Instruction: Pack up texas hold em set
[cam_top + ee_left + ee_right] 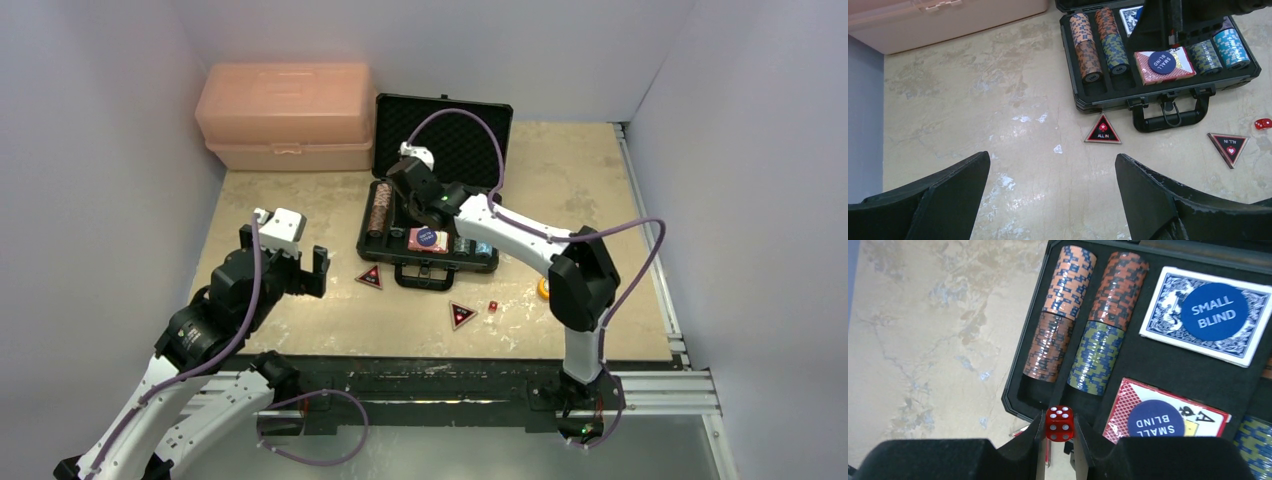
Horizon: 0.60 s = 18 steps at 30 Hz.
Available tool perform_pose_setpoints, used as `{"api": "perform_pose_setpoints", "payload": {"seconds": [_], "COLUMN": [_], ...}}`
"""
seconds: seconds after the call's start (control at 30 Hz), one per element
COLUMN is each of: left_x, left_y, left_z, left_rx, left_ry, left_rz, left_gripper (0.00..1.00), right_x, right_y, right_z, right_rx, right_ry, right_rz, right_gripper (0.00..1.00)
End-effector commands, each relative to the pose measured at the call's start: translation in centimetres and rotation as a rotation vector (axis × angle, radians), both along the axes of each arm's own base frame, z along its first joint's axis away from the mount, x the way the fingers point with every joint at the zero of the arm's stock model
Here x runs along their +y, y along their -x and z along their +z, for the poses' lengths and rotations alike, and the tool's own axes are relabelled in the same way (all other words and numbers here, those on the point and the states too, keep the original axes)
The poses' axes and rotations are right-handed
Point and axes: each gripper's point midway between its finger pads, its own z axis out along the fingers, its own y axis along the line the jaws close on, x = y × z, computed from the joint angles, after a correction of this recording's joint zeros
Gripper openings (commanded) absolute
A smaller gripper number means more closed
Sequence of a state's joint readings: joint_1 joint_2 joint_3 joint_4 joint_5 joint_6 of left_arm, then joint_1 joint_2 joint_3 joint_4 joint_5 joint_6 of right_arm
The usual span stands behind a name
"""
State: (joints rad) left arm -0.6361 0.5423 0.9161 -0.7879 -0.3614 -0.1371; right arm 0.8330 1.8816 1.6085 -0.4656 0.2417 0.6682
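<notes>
The black case (430, 264) lies open at mid table with its lid upright. It holds chip stacks (1068, 285), a blue deck (1168, 305) and a red deck (1128, 400), each deck with a SMALL BLIND disc on it. My right gripper (1058, 416) hovers over the case's front left corner, shut on a red die (1059, 427). Two red triangular buttons (370, 278) (461, 315) and another red die (493, 305) lie on the table before the case. My left gripper (1053, 162) is open and empty, above bare table left of the near button (1103, 130).
A salmon-pink plastic box (285, 115) stands at the back left against the wall. A small orange disc lies right of the case, partly behind the right arm. The case handle (1168, 117) sticks out toward me.
</notes>
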Motion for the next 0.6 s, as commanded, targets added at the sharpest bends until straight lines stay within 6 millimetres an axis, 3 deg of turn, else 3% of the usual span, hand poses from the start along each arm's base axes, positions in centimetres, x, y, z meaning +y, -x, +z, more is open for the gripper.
{"api": "perform_pose_setpoints", "payload": {"seconds": [0.0, 0.57], "left_x": [0.3, 0.2], "left_y": [-0.2, -0.3], "left_z": [0.3, 0.2], "left_rx": [-0.022, -0.021], "left_ry": [-0.011, -0.011], "left_rz": [0.012, 0.01], "left_gripper": [0.96, 0.96], "right_x": [1.3, 2.8], "right_y": [0.2, 1.0], "right_z": [0.1, -3.9], "right_rx": [0.027, 0.102], "right_ry": [-0.008, 0.023], "right_rz": [0.007, 0.027], "right_gripper": [0.0, 0.0]}}
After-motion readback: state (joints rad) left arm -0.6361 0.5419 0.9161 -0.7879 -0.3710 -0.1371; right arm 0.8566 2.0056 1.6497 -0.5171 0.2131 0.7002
